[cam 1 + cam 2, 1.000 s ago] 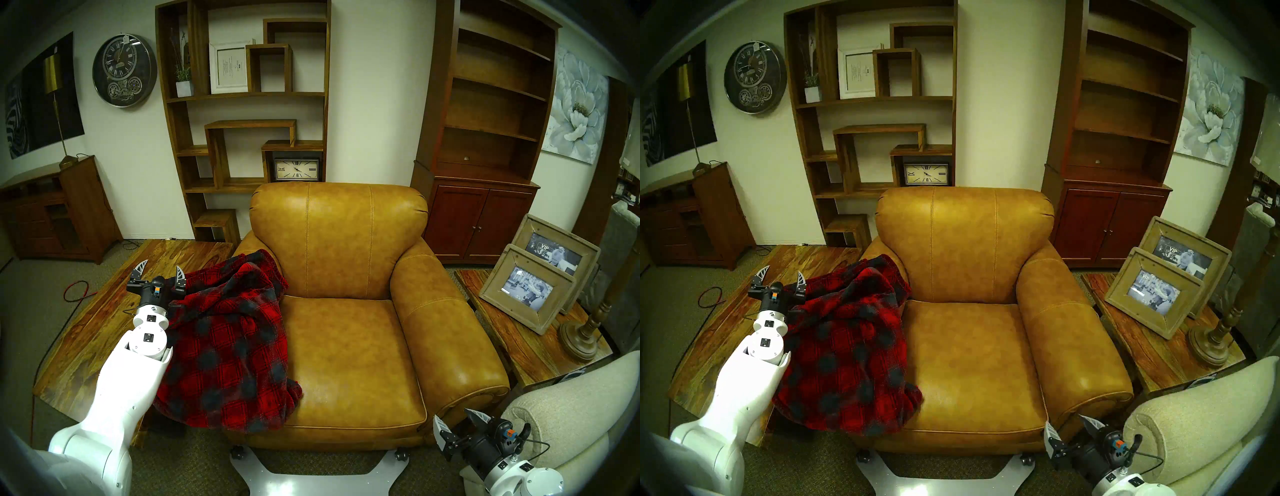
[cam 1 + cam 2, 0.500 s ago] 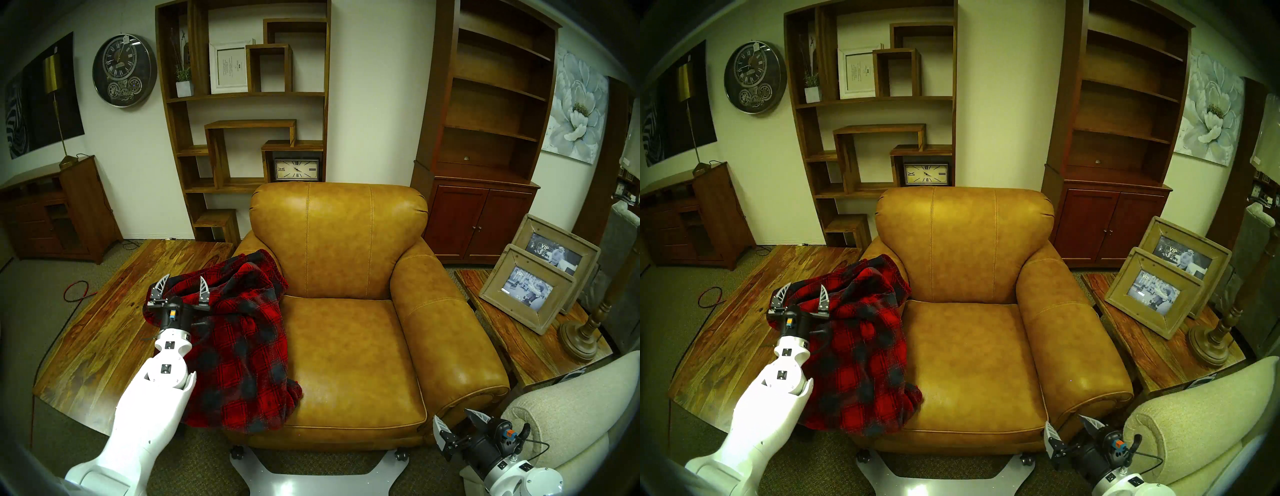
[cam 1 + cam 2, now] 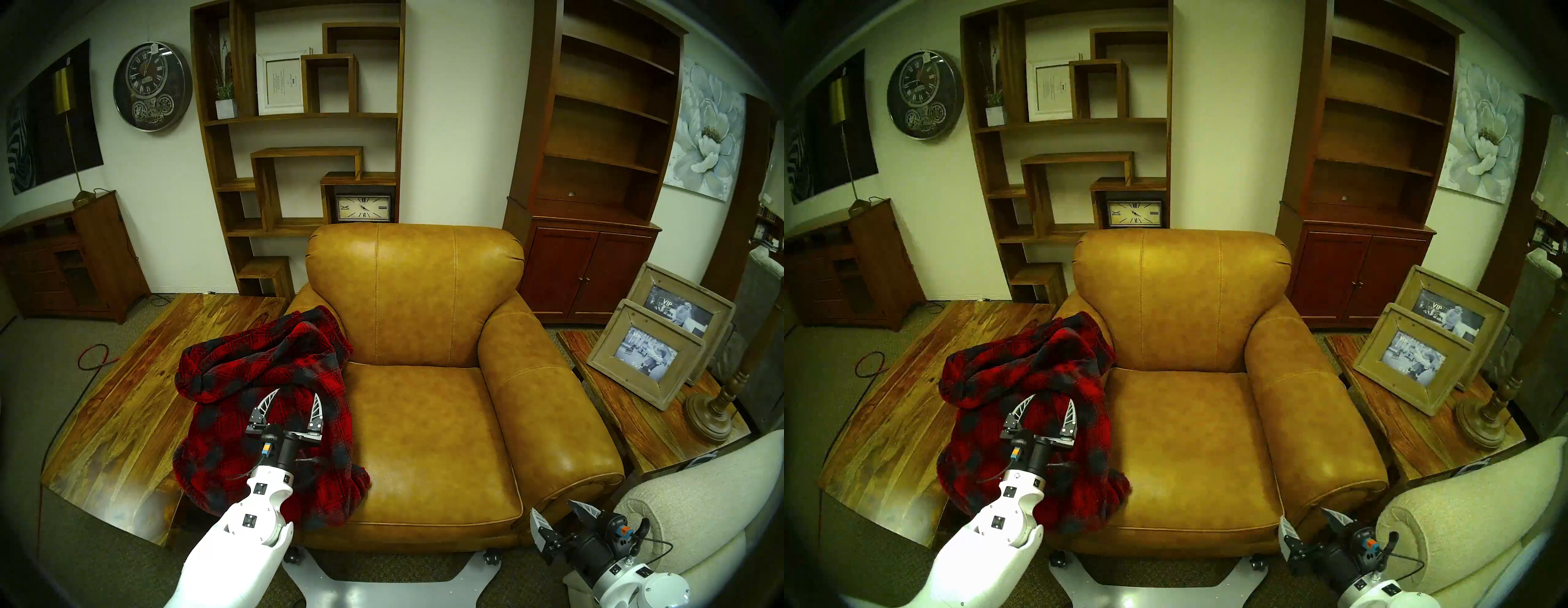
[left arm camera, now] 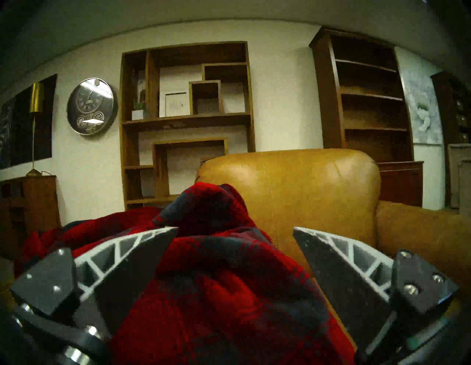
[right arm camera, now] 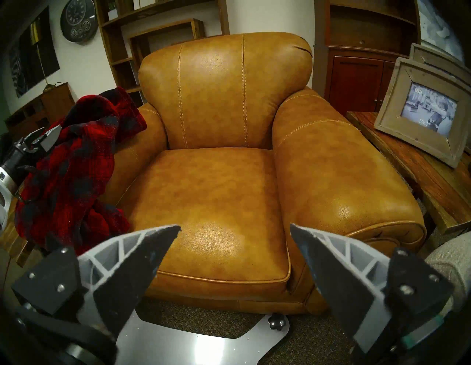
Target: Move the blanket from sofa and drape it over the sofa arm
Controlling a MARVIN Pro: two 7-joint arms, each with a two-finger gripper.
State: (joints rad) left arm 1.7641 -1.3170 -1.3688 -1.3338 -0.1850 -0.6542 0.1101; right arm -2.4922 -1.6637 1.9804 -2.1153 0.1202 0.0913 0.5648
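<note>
Hovering over the blanket (image 3: 271,407) heaped on the sofa arm (image 5: 132,163) at left, left gripper (image 3: 293,401) w/ fingers spread, holding nothing; right gripper (image 3: 564,516) also spread, far off right.

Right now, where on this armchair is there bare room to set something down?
The seat cushion is bare, from the plaid blanket to the right armrest, also bare. The left armrest is crowded: blanket heaped over it, open left claw above.

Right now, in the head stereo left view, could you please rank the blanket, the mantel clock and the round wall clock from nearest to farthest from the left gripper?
1. blanket, directly under the left gripper.
2. mantel clock, on the shelf behind the sofa.
3. round wall clock, high on the far-left wall.
</note>
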